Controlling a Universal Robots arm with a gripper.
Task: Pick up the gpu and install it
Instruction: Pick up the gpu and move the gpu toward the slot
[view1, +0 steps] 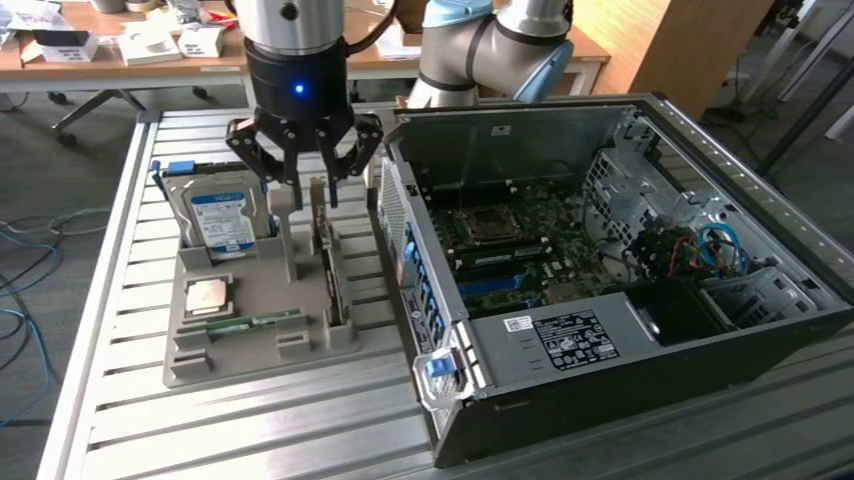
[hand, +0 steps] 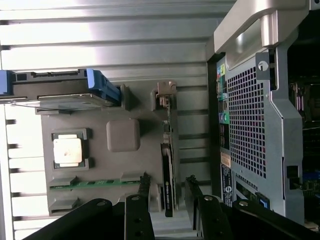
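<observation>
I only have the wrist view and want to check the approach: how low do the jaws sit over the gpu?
Observer: In the exterior view the open jaws are over the gpu, near its middle, with the tips a little above its top edge. They do not touch it.
Operator: How does the case lie?
Observer: The computer case lies with its open side up and the motherboard exposed.
Operator: Anything loose inside?
Observer: Blue cables loop in the case at the exterior view's right, beside the motherboard.
</observation>
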